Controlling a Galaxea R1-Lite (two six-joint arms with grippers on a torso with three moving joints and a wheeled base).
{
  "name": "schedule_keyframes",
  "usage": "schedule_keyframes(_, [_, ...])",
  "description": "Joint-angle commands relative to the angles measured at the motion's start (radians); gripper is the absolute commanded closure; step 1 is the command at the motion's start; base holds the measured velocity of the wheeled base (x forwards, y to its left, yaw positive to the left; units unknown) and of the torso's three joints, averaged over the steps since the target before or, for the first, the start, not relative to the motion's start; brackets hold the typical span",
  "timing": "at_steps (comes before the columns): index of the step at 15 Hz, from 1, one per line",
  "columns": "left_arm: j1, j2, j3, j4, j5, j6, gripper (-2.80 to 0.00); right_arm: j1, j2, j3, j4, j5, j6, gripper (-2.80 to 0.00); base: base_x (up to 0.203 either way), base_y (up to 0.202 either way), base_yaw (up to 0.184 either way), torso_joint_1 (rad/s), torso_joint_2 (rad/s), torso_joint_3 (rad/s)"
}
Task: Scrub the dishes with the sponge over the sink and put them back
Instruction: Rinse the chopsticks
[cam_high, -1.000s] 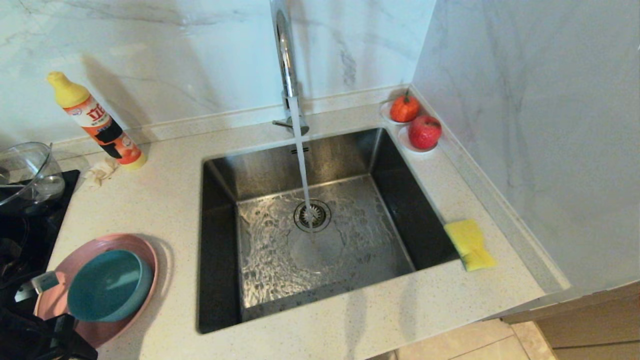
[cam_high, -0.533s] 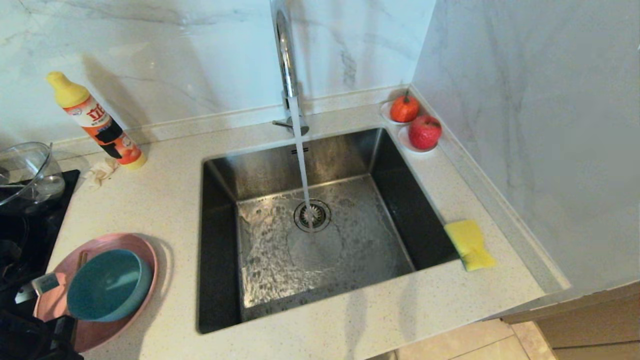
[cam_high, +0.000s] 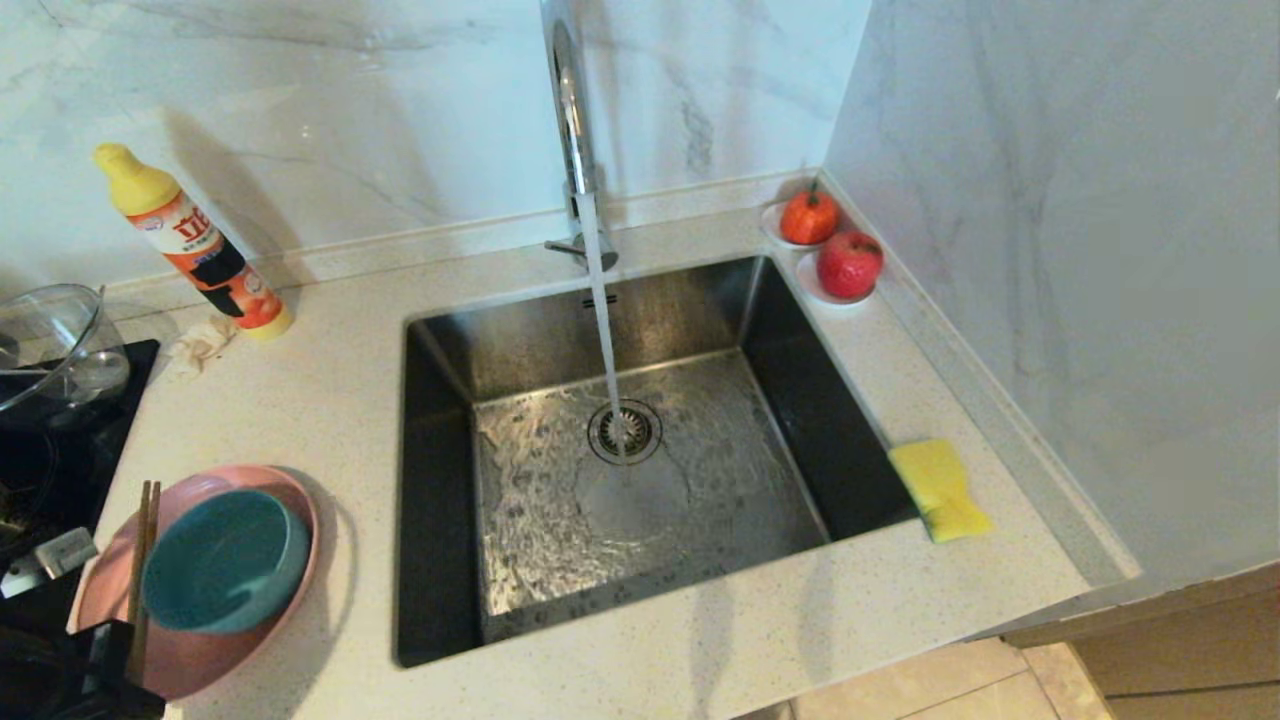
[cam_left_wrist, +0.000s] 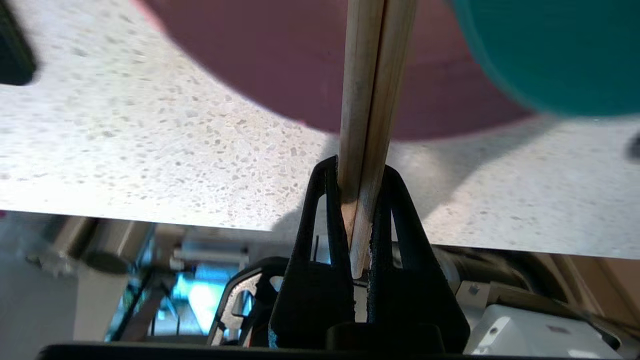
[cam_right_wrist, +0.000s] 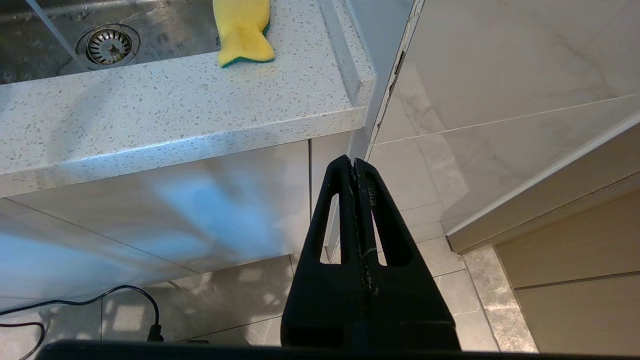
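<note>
The teal-blue bowl (cam_high: 225, 560) sits in the pink plate (cam_high: 205, 660) on the counter left of the sink (cam_high: 720, 480). A pair of wooden chopsticks (cam_high: 143, 550) lies over the plate's left side, beside the bowl. My left gripper (cam_high: 125, 640) is shut on their near end at the counter's front-left corner. In the left wrist view the left gripper (cam_left_wrist: 357, 175) pinches the chopsticks (cam_left_wrist: 372, 75), which run over the plate (cam_left_wrist: 280, 65) past the bowl (cam_left_wrist: 550, 50). The yellow sponge (cam_high: 940, 490) lies on the sink's right rim. My right gripper (cam_right_wrist: 354, 162) hangs shut and empty past the counter edge, with the sponge (cam_right_wrist: 242, 30) beyond it.
Water runs from the chrome tap (cam_high: 570, 110) onto the drain. An orange detergent bottle (cam_high: 195, 245), a crumpled tissue (cam_high: 200, 340) and a clear glass bowl (cam_high: 55, 345) on a black hob stand at the back left. Two red fruits (cam_high: 830, 240) sit in the back right corner.
My left gripper has shut on the chopsticks. The chopsticks now show over the plate's left side. The right arm has not moved.
</note>
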Motion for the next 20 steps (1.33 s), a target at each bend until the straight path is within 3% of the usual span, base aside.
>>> schedule_keyframes(1, [0.001,-0.102,-0.002,0.005,0.001,-0.002,0.00,0.000,0.000,0.000,0.000,0.000,0.000,0.00,0.000,0.000,0.000,0.000,0.00,0.000])
schedule_keyframes(6, [0.006,-0.255,-0.010,0.019,0.054,-0.018,0.00,0.000,0.000,0.000,0.000,0.000,0.000,0.00,0.000,0.000,0.000,0.000,0.00,0.000])
schedule_keyframes(9, [0.016,-0.350,-0.014,0.023,0.141,-0.013,0.00,0.000,0.000,0.000,0.000,0.000,0.000,0.00,0.000,0.000,0.000,0.000,0.00,0.000])
schedule_keyframes(12, [0.014,-0.432,-0.081,0.020,0.148,-0.014,0.00,0.000,0.000,0.000,-0.002,0.000,0.000,0.00,0.000,0.000,0.000,0.000,0.00,0.000])
schedule_keyframes(13, [0.012,-0.447,-0.121,0.017,0.111,-0.016,0.00,0.000,0.000,0.000,0.000,0.000,0.000,0.00,0.000,0.000,0.000,0.000,0.00,0.000])
schedule_keyframes(16, [-0.007,-0.451,-0.261,0.037,-0.099,-0.021,0.00,0.000,0.000,0.000,0.000,0.000,0.000,0.00,0.000,0.000,0.000,0.000,0.00,0.000])
schedule_keyframes(20, [-0.114,-0.255,-0.470,0.051,-0.205,-0.017,0.00,0.000,0.000,0.000,0.000,0.000,0.000,0.00,0.000,0.000,0.000,0.000,0.00,0.000])
